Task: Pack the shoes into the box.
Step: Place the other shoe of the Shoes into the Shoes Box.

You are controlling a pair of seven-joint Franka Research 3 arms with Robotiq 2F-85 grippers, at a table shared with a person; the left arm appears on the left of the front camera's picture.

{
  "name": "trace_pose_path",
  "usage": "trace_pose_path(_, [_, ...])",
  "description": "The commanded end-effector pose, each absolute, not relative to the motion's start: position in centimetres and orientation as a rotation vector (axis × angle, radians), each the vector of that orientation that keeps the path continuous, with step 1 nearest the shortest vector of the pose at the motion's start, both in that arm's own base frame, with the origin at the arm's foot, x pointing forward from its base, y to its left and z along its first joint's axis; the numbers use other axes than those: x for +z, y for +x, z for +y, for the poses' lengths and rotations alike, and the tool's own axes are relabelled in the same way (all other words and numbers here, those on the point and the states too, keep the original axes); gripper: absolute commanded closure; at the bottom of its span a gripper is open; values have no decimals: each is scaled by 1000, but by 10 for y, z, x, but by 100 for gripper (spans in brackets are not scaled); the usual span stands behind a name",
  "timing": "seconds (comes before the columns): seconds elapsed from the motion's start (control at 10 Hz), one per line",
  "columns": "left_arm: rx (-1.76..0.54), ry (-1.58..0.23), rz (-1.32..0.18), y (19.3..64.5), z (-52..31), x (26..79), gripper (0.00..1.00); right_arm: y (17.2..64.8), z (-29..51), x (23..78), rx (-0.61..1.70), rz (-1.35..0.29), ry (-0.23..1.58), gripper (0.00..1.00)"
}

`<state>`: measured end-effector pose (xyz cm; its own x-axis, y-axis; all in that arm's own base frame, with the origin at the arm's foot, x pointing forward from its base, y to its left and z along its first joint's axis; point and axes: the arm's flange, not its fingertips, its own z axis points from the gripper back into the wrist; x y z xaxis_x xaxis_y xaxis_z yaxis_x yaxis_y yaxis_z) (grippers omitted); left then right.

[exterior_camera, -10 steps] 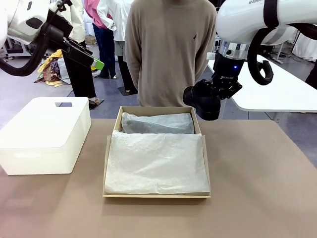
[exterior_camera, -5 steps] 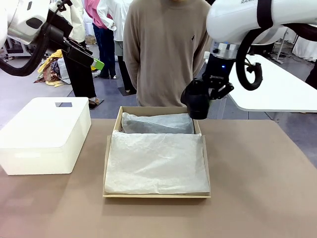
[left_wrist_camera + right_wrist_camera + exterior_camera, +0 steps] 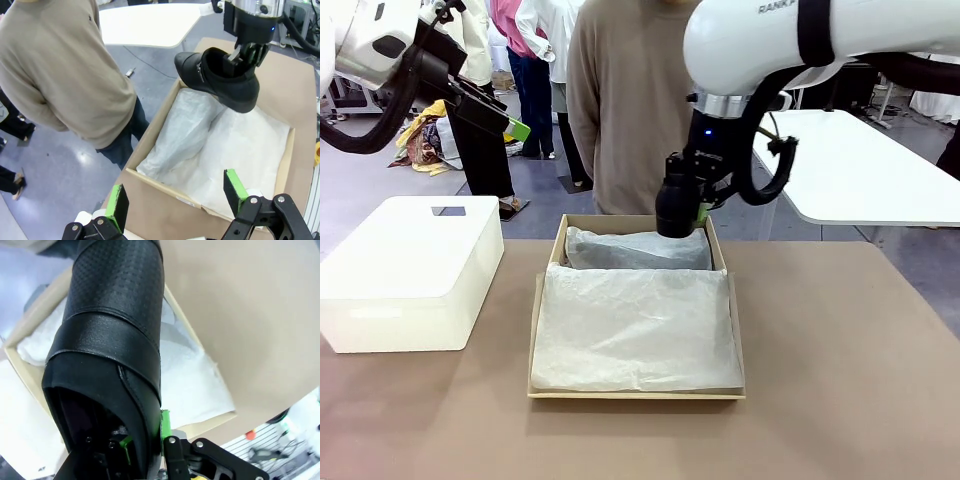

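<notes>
A black leather shoe [image 3: 674, 211] hangs over the far right corner of the tan cardboard box [image 3: 534, 330], which is lined with white tissue paper [image 3: 635, 325]. My right gripper [image 3: 696, 206] is shut on the shoe's heel rim from above. In the left wrist view the shoe [image 3: 220, 77] points toe-out past the box's far edge, with the right gripper [image 3: 245, 52] above it. In the right wrist view the shoe [image 3: 115, 340] runs upward from the fingers, over the box's corner [image 3: 200, 347]. My left gripper [image 3: 505, 122] is held high at the far left, open and holding nothing; its green pads [image 3: 234, 190] stand wide apart.
A white plastic bin [image 3: 410, 270] with a handle slot stands on the brown table [image 3: 840, 360] left of the box. A person in a tan sweater [image 3: 640, 100] stands close behind the box's far edge. A white table [image 3: 860, 170] is at the back right.
My right arm has swung left with the shoe, from beyond the box's far right corner to over that corner. The left arm has not moved.
</notes>
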<state>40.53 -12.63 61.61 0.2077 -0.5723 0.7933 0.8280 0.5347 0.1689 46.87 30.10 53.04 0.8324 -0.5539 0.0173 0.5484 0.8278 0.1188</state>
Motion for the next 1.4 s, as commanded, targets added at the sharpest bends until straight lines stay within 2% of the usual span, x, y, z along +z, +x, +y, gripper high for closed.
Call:
trace_pose_path(0.0, [-1017, -342, -950, 408, -124, 614, 0, 488, 338, 531, -722, -107, 130, 100])
trace_pose_path(0.5, [-1017, -342, -950, 408, -124, 614, 0, 496, 368, 520, -780, -191, 121, 100])
trace_pose_path(0.6, [-1017, -342, -950, 408, -124, 614, 0, 493, 369, 510, -764, -115, 134, 100])
trace_pose_path(1.1, [-1017, -342, -950, 408, -124, 614, 0, 495, 370, 505, -763, -121, 121, 100])
trace_pose_path(1.3, [-1017, -342, -950, 408, -124, 614, 0, 488, 388, 507, -959, -171, 135, 100])
